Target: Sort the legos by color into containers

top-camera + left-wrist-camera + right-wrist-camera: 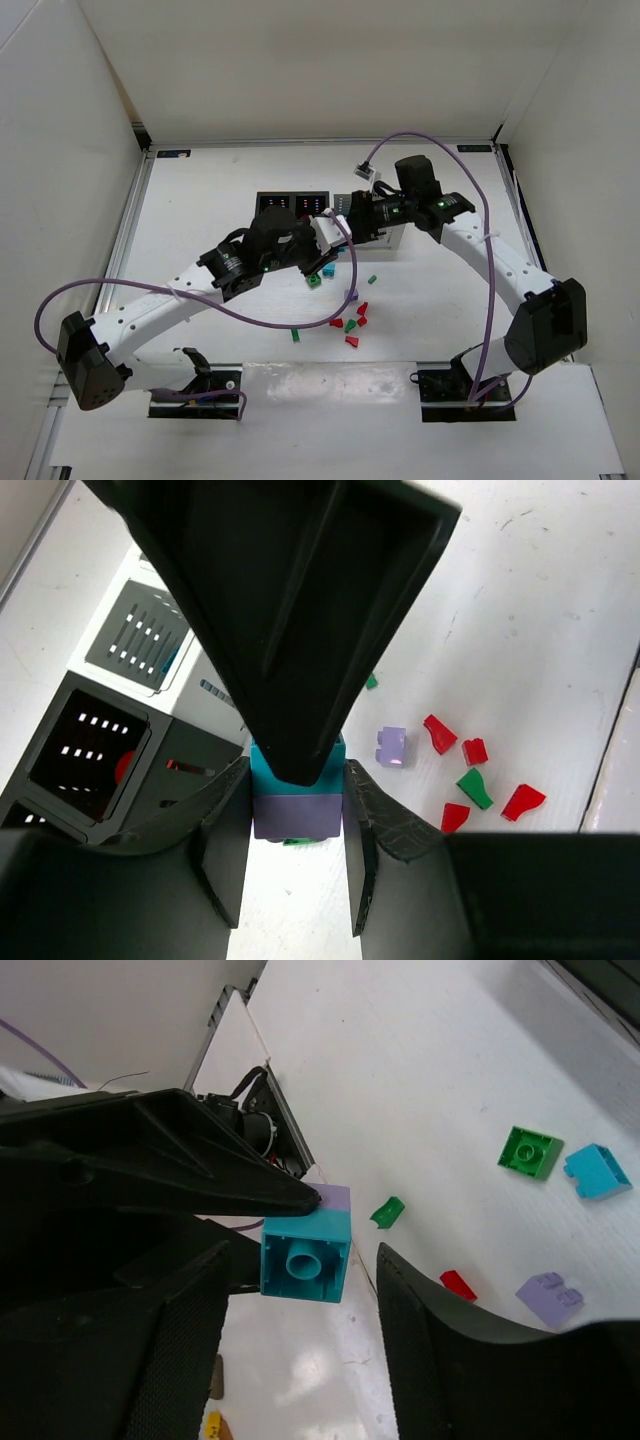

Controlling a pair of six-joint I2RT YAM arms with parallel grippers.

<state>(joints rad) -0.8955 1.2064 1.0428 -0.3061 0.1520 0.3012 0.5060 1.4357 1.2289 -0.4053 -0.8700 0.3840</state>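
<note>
The step in hand looks like splitting a stuck pair before sorting. At centre frame, the left gripper (297, 802) clamps a pale purple plastic brick (297, 818) with a teal plastic brick (305, 1257) plugged onto it, just in front of the row of black and white slotted bins (195, 750). The right gripper (303, 1290) straddles the teal brick, jaws apart and not touching. It should next close squarely and pull straight off.

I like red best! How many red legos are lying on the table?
4, in one cluster: one red lego beside the loose purple lego, another next to it, two more either side of a green lego. Others may be hidden.
</note>
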